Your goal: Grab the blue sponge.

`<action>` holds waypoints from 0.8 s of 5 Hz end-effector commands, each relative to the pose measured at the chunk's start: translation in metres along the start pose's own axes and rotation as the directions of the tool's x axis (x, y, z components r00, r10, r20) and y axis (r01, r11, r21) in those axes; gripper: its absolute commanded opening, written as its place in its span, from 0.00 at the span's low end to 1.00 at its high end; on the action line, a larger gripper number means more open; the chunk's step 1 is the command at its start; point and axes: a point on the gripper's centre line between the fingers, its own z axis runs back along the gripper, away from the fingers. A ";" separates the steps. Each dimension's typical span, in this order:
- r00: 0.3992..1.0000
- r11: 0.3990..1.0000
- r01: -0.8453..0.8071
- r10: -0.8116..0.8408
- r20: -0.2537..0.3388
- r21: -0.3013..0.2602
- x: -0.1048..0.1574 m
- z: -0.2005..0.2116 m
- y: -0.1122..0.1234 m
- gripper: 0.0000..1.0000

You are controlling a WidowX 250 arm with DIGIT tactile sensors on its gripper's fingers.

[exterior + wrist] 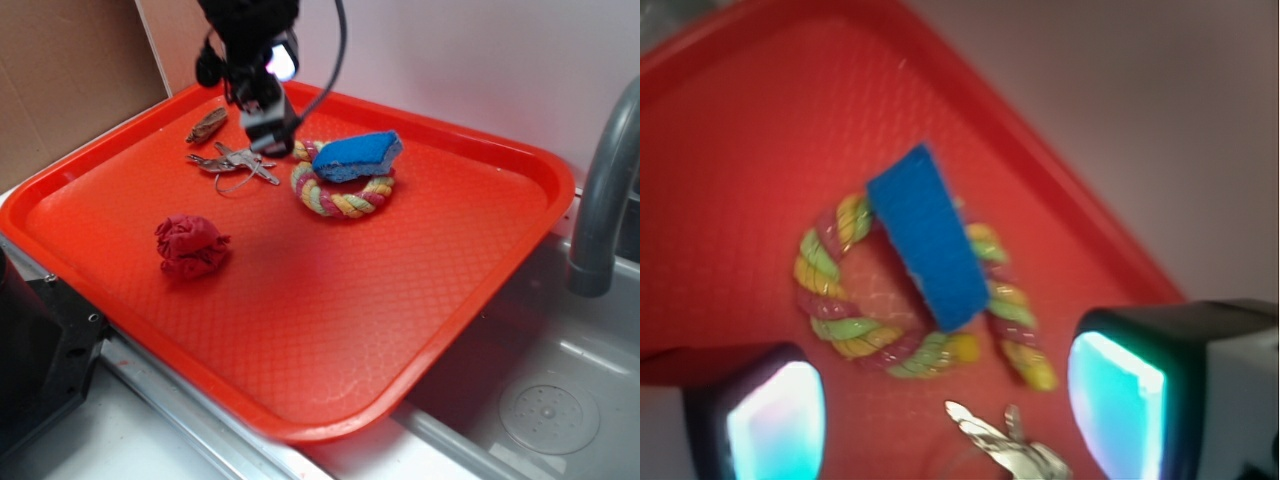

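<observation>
So the grab isn't happening yet. The sponge [359, 155] is sitting on the far side of the red tray [330, 330], propped across the top of the rope ring [340, 195], with one end poking out past the ring toward the tray's back edge. Nothing is touching it.

The gripper [268, 130] is hanging near the ring's left side, more or less over the keys [235, 162], and in the wrist view its jaws are standing wide apart with nothing between them. From there the sponge [928, 238] is lying ahead of the jaws, tilted across the ring [920, 300].

I'd say it's barely started: it's lining up, but the reach over, the drop and the squeeze are all left. The red cloth ball [190, 246] is sitting well clear.
</observation>
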 end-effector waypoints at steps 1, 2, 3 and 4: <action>0.999 0.998 0.031 -0.029 -0.033 0.061 0.036 -0.013 0.015 1.00; 0.995 0.996 0.084 -0.081 -0.056 0.042 0.045 -0.028 0.019 1.00; 0.984 0.987 0.158 -0.155 -0.083 0.023 0.049 -0.031 0.019 1.00; 0.963 0.971 0.239 -0.236 -0.132 0.003 0.054 -0.038 0.017 1.00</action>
